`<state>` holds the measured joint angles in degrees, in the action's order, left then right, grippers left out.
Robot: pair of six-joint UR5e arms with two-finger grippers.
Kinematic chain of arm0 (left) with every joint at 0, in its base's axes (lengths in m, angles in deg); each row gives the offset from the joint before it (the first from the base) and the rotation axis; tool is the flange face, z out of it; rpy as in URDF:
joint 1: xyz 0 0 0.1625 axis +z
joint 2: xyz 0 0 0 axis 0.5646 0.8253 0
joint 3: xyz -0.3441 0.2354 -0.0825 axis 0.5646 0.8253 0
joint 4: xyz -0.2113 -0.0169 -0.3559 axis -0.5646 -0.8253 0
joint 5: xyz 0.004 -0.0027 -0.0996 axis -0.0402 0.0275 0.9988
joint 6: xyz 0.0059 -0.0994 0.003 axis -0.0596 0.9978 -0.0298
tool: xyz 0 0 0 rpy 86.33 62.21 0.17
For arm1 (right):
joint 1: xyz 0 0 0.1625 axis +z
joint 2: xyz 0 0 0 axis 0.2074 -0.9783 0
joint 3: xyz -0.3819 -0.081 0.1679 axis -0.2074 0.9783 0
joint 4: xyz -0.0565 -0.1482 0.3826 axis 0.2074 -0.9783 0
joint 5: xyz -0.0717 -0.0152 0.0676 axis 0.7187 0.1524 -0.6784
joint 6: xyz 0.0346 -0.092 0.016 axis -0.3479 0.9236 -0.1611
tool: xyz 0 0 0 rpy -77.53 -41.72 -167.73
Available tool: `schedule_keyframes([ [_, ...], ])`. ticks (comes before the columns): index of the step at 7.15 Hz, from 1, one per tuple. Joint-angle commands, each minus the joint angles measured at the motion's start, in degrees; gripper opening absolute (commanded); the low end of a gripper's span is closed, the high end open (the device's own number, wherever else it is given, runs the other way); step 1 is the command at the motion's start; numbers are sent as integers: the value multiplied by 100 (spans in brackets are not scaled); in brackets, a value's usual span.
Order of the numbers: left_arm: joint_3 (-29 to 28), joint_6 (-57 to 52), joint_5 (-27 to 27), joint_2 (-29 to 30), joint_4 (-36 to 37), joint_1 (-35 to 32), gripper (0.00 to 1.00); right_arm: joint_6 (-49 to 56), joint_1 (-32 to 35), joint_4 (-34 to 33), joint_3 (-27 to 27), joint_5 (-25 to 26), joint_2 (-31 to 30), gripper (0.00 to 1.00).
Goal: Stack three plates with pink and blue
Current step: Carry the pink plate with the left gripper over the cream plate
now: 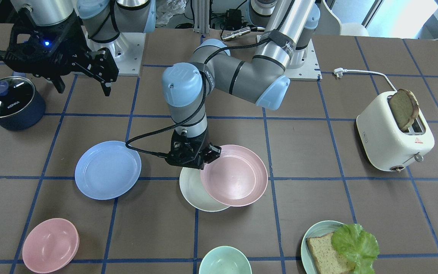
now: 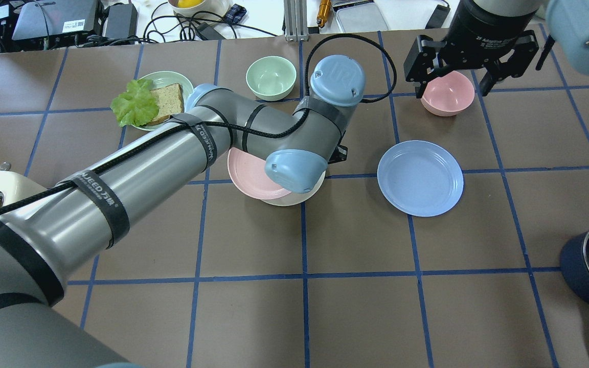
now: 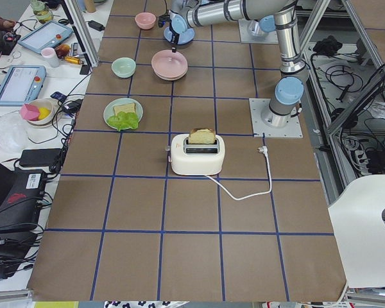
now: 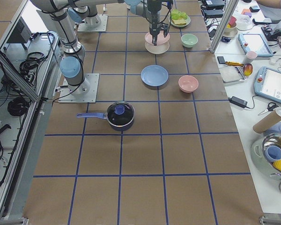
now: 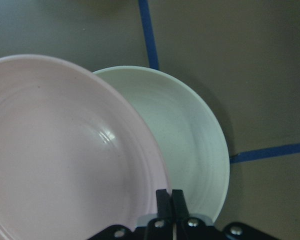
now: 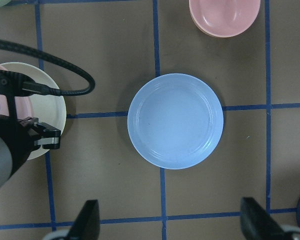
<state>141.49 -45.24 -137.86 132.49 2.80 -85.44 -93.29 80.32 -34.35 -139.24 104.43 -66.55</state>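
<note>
Left jaws: clamped on the rim of the pastel pink round plastic plate (image 1: pixel 234 176). This plate appears tilted and lies off-centre over the cream-white round plastic plate (image 1: pixel 193 190), overlapping it.

Judgement: centre the pink plate over the cream one and level it before release; letting go while it is tilted risks a slide.

Right jaws: apart, empty, raised.

The light blue round plastic plate (image 1: pixel 108 169) lies flat on the brown gridded surface (image 1: pixel 356 198), apart from the pair, with bare surface between them. The small pink bowl (image 1: pixel 49 245) and the mint bowl (image 1: pixel 224 260) stand towards the far edge.
</note>
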Motion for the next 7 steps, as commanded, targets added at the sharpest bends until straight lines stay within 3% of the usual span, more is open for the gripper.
schedule_keyframes([
  [1,-18,301,-16,254,-38,-156,0,0,0,0,10,0,0,100],
  [7,-430,328,89,456,-47,-138,0,0,0,0,10,9,0,100],
])
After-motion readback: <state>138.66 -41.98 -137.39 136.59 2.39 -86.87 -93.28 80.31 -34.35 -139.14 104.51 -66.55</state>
